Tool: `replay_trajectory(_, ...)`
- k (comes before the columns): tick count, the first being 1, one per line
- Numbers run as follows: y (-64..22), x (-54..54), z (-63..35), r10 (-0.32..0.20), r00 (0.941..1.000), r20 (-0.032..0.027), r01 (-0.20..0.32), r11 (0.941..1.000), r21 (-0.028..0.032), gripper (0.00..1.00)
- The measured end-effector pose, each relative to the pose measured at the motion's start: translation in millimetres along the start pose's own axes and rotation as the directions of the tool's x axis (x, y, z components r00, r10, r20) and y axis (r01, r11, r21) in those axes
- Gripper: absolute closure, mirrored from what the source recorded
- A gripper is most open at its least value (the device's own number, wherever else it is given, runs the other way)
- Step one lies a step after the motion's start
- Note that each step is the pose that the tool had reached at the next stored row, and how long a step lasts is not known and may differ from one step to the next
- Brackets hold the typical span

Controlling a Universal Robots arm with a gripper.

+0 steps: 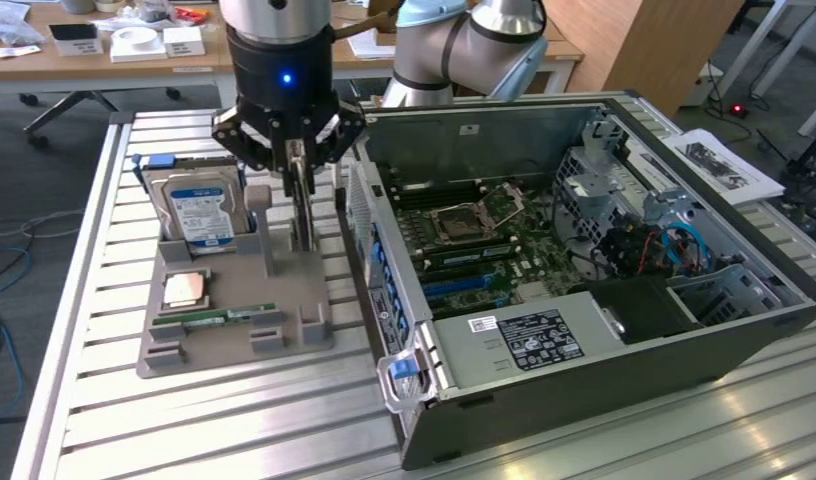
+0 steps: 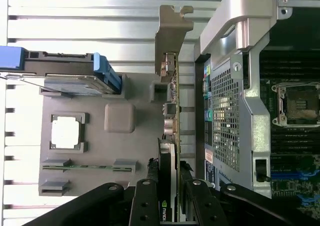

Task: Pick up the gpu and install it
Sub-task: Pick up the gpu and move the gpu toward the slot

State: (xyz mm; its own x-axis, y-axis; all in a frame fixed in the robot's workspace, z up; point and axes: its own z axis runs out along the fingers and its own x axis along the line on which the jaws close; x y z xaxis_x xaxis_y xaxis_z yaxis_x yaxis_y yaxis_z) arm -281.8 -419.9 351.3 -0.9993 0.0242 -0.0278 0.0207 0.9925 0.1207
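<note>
The gpu [image 1: 304,225] is a thin dark card standing on edge over the grey holder tray [image 1: 235,345], close to the open computer case [image 1: 515,340]. My gripper [image 1: 296,165] comes down on it from above and is shut on its upper edge. In the wrist view the gpu [image 2: 172,111] runs away from the gripper [image 2: 169,172], its silvery end bracket [image 2: 170,31] at the far end. The black fingers [image 2: 150,191] press on both sides of the card. I cannot tell whether the card's lower edge still touches the tray.
On the tray lie a blue-labelled hard drive [image 1: 199,212], a square processor [image 1: 184,290] and a green memory stick [image 1: 219,316]. The case lies open with its motherboard [image 1: 488,250] exposed on the exterior view's right. Everything rests on a slatted aluminium table [image 1: 221,420].
</note>
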Motion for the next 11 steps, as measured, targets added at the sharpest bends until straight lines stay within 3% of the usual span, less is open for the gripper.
replay_trajectory(11,4.7,-1.1,-38.8,-0.001,1.0,0.0061,0.001,1.0,-0.0001,0.73)
